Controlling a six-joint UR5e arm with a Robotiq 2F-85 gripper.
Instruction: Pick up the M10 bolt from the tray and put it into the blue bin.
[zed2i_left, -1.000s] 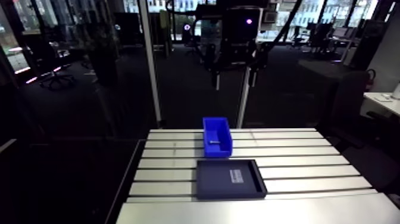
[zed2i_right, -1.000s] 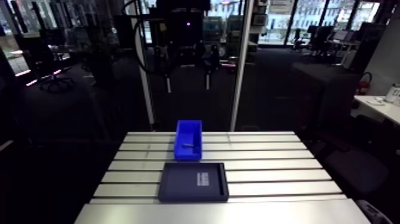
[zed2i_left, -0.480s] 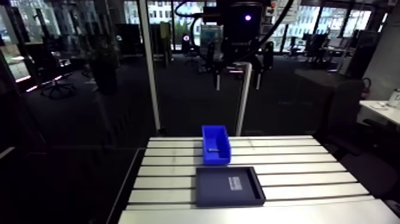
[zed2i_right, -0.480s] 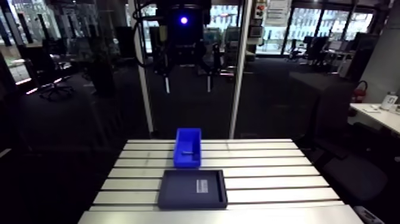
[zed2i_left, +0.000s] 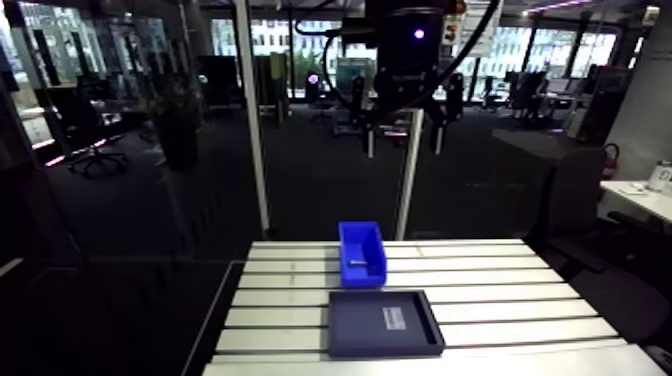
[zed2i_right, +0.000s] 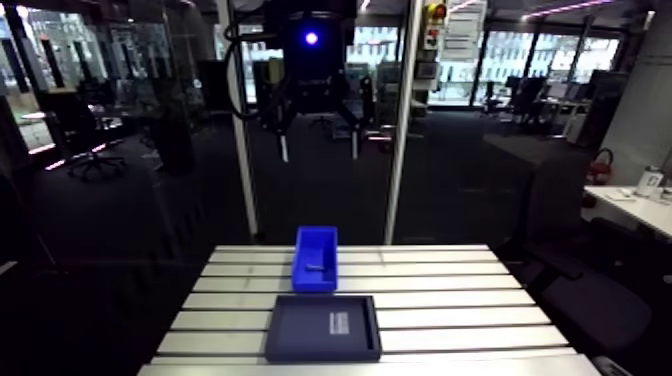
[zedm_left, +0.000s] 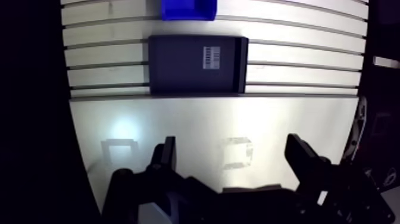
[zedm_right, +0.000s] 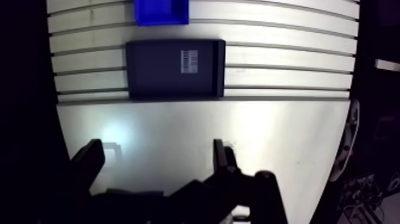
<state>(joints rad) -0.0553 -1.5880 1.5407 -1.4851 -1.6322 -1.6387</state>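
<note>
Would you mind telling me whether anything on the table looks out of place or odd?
Nothing stands out. The dark tray sits square on the slotted table, holding only its white label. The blue bin stands upright just beyond it, a small pale item, likely the bolt, lying inside. The gripper is open and empty.

The slotted aluminium table (zed2i_right: 450, 300) runs left to right across the near part of the scene; a blue bin (zed2i_right: 314, 283) stands on its far half, long side running away from the camera; a small grey piece (zed2i_right: 314, 266) lies inside it, too small to make out; a dark tray (zed2i_right: 295, 330) sits just near of the bin, a white label (zed2i_right: 338, 323) on its floor; the gripper (zed2i_right: 318, 148) hangs high above the table's far edge, its fingers (zed2i_right: 283, 150) spread apart with nothing between them.
</note>
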